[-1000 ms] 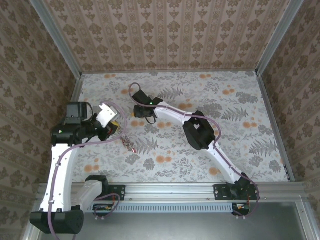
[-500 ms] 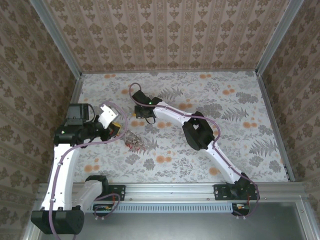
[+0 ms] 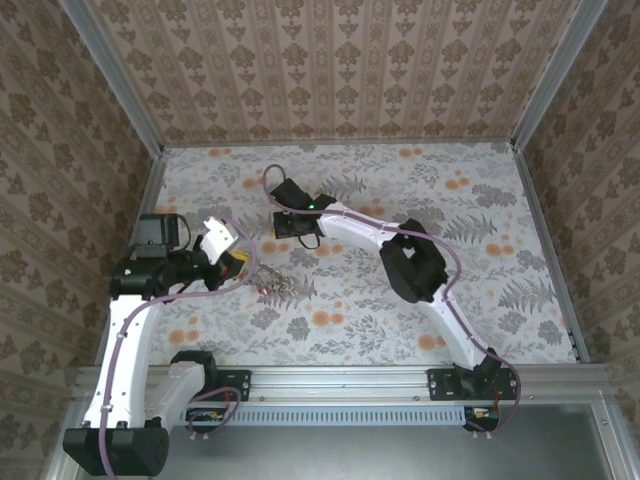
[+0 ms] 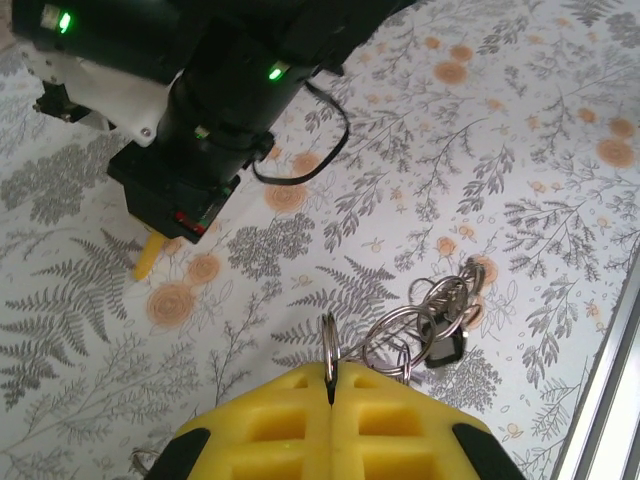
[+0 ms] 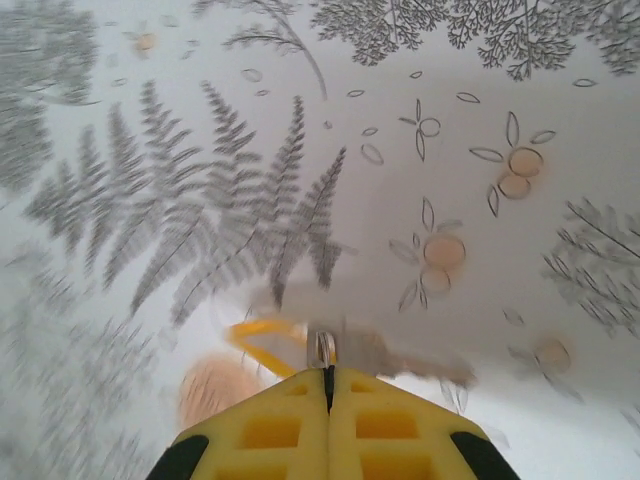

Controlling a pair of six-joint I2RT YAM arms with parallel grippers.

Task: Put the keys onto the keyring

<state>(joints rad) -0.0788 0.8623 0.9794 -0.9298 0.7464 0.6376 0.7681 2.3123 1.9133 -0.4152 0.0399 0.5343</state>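
Observation:
My left gripper (image 4: 330, 385) is shut on the rim of the silver keyring (image 4: 328, 340), held edge-on between the yellow pads. Smaller rings and a dark-headed key (image 4: 441, 345) hang from it to the right. From above, the left gripper (image 3: 240, 264) holds the keyring (image 3: 272, 284) well above the table at centre left. My right gripper (image 5: 327, 375) is shut on the small ring of a yellow-headed key (image 5: 255, 333), which is blurred against the cloth. The yellow fingertips poke out under the right arm's black wrist (image 4: 200, 140). The right gripper (image 3: 288, 232) points down, behind the keyring.
A floral cloth (image 3: 480, 260) covers the table. Patterned walls close it in on three sides, with metal posts at the corners. A metal rail (image 3: 340, 380) runs along the near edge, and the rail (image 4: 612, 400) lies on the keyring's near side.
The right gripper has shut on the yellow key. The left gripper has carried the keyring a little to the right, nearer the right gripper.

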